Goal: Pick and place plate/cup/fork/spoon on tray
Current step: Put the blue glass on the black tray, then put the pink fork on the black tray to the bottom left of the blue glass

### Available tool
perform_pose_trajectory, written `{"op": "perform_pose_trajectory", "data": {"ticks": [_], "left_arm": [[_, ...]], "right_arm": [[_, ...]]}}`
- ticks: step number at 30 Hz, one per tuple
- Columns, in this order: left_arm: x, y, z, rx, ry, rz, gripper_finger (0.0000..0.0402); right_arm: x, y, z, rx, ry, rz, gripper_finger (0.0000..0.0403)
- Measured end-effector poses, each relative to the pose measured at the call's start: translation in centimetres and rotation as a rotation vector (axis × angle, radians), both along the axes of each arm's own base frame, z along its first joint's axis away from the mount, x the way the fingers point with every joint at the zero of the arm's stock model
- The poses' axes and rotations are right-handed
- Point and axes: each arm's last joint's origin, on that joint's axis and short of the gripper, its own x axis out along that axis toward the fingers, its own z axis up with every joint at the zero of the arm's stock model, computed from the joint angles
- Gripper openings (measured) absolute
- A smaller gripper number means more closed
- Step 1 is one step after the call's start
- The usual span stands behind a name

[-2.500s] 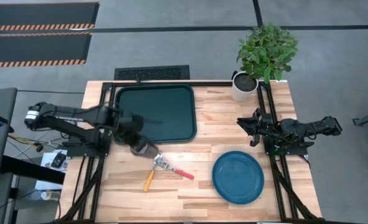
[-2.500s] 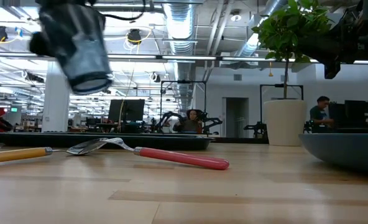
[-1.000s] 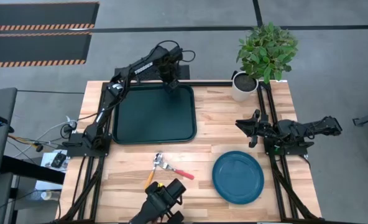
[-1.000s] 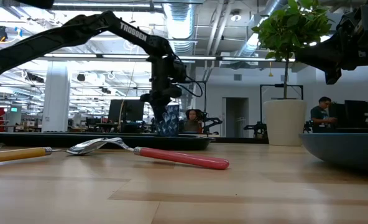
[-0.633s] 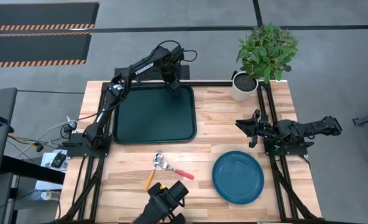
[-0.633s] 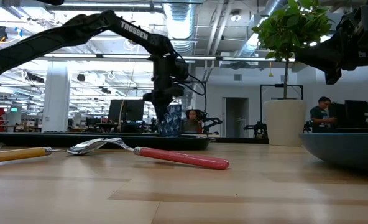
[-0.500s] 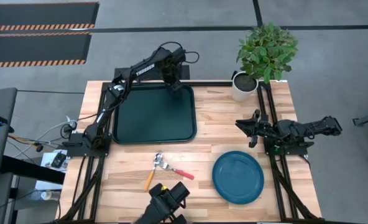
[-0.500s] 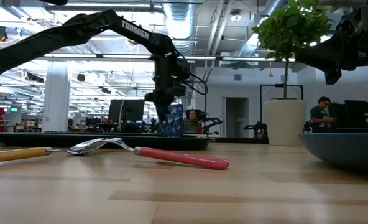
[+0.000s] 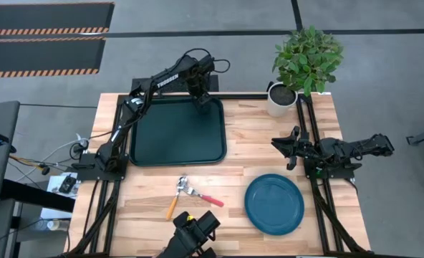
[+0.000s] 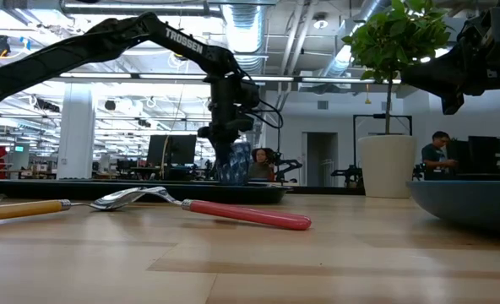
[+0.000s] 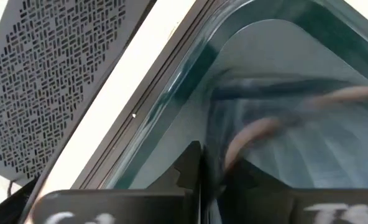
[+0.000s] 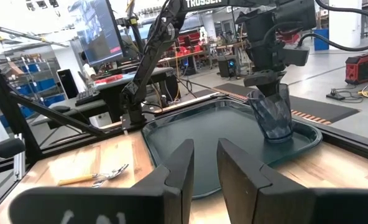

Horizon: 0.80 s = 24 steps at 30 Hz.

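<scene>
My left gripper point(image 9: 200, 92) reaches over the far right corner of the dark green tray point(image 9: 175, 132) and is shut on the small bluish-grey cup point(image 12: 272, 115), which also shows in the low view point(image 10: 233, 165). The teal-blue plate point(image 9: 273, 204) lies flat on the table at the near right. The red-handled fork point(image 9: 208, 198) and the orange-handled spoon point(image 9: 172, 208) lie on the table near the tray's near edge, their metal ends crossing. My right gripper point(image 12: 206, 165) waits at the table's right side, its fingers a narrow gap apart and empty. My left gripper holds the cup by its rim point(image 12: 266, 92) from above, fingers pointing down. Whether one finger is inside the cup, the gripper body hides. The cup is tilted, its bottom point(image 12: 278, 137) at the tray's floor in the far right corner; whether it touches, I cannot tell.
A white pot with a green plant point(image 9: 280, 99) stands at the table's far right corner. A dark device point(image 9: 190, 235) sits at the table's near edge, near the spoon. Bare wood lies between the tray and the plate.
My left gripper has moved a long way toward the table's far side, to over the tray's far right corner, still shut on the cup. The dark device at the near edge has also shifted slightly to the right.
</scene>
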Motion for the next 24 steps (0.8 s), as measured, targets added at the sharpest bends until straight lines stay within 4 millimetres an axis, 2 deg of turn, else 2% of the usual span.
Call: {"op": "perform_pose_trajectory", "data": {"ticks": [9,15,19,24], "left_arm": [[1.0,-0.4,0.1,0.067,-0.017,-0.032,0.0121],[1.1,-0.4,1.1,0.085,-0.036,-0.041,0.0174],[0.8,-0.6,2.3,0.099,-0.054,-0.044,0.0192],[0.3,-1.1,4.6,0.118,-0.103,-0.041,0.0196]], "right_arm": [[0.0,0.0,0.0,0.0,0.0,0.0,0.0097],[0.0,0.0,0.0,0.0,0.0,0.001,0.0097],[0.0,0.0,0.0,0.001,0.0,0.0,0.0097],[0.0,0.0,0.0,0.002,0.001,-0.003,0.0097]]}}
